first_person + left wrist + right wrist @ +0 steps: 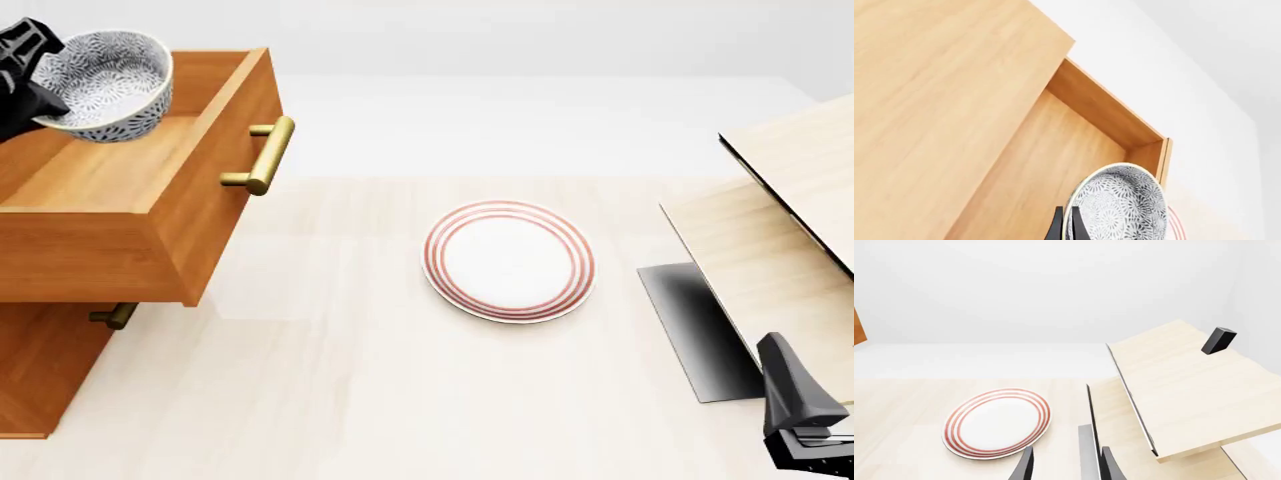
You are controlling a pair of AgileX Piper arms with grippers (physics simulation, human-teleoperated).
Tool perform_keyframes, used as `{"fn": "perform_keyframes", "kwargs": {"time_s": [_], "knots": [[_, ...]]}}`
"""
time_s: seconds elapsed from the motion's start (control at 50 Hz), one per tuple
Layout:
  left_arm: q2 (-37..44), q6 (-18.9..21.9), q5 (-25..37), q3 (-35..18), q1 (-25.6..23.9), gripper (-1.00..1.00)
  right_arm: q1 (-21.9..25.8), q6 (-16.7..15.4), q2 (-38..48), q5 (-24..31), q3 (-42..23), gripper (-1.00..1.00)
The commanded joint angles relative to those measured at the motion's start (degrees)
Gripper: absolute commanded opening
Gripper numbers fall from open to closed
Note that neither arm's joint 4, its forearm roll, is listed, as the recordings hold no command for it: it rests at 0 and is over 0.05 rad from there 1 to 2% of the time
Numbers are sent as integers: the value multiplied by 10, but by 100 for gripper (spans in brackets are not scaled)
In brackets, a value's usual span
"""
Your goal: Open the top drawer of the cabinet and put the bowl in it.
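Bowl: the speckled bowl (104,82) hangs tilted above the open top drawer (134,170), over its back left part, clear of the drawer floor.
Left gripper: the left gripper (1066,225) is clamped on the bowl's rim, one finger inside and one outside; the front view shows only its dark body at the left edge.
Top drawer: pulled well out of the cabinet (47,370), brass handle (264,155) facing the table's middle; a lower handle (114,316) peeps out beneath it.
Left wrist view only: the drawer's bare inner floor and far corner, the bowl's patterned inside (1124,210), a sliver of red rings past the drawer edge.
Plate: the red-ringed plate (509,260) lies flat on the table (334,380), well apart from the cabinet.
Right gripper: the right gripper (1067,467) sits low at the front right, fingers apart, holding nothing.
Right wrist view only: a small black block (1218,340) on the pale wood panels (787,230).
Writing: no readable lettering on any item.
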Motion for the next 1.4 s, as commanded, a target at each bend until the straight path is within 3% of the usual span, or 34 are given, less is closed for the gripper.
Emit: {"fn": "perform_keyframes", "kwargs": {"time_s": [0.02,1.4], "knots": [[19,2,-16,-1,4,-100,0,0,-1,0,1,100],[118,10,-87,17,17,-100,0,0,-1,0,1,100]]}}
